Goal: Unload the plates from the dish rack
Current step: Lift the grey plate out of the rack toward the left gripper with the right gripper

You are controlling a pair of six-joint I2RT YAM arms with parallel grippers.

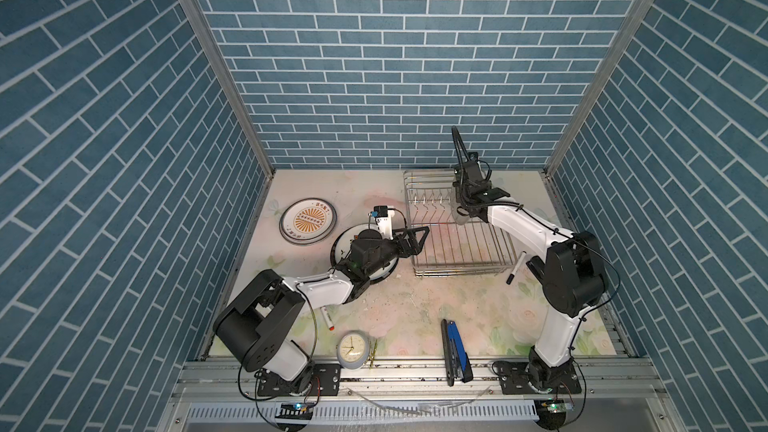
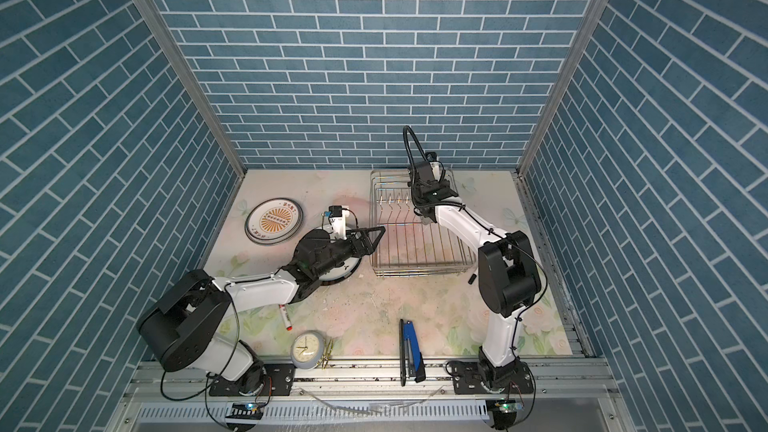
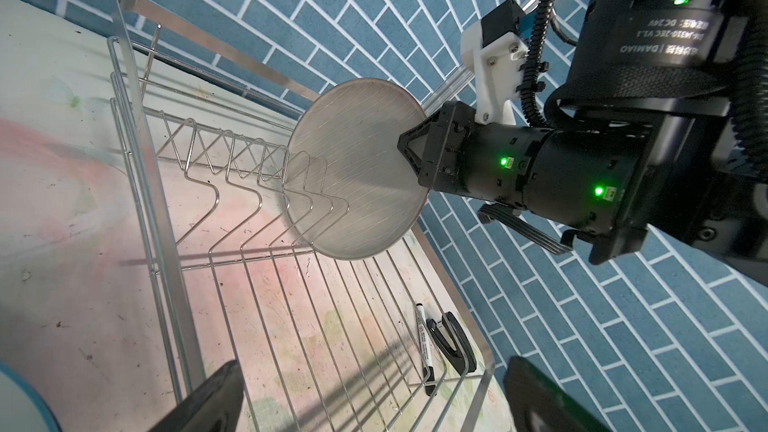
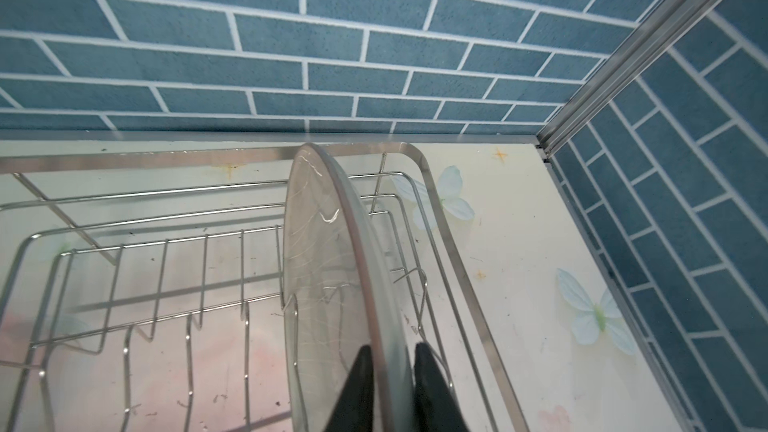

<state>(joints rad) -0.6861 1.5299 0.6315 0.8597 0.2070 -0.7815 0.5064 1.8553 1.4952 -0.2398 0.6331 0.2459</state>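
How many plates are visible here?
3. One greyish plate stands in the dish rack, in the jaws of the right gripper; one orange-patterned plate lies at back left; one white plate under the left arm. Others may be stacked beneath.

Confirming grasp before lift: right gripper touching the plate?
Touching. Right wrist view: fingers of the right gripper press both sides of the plate rim.

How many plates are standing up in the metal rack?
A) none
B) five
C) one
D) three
C: just one grey plate stands upright in the dish rack, its rim pinched by the right gripper; the rest of the rack holds nothing.
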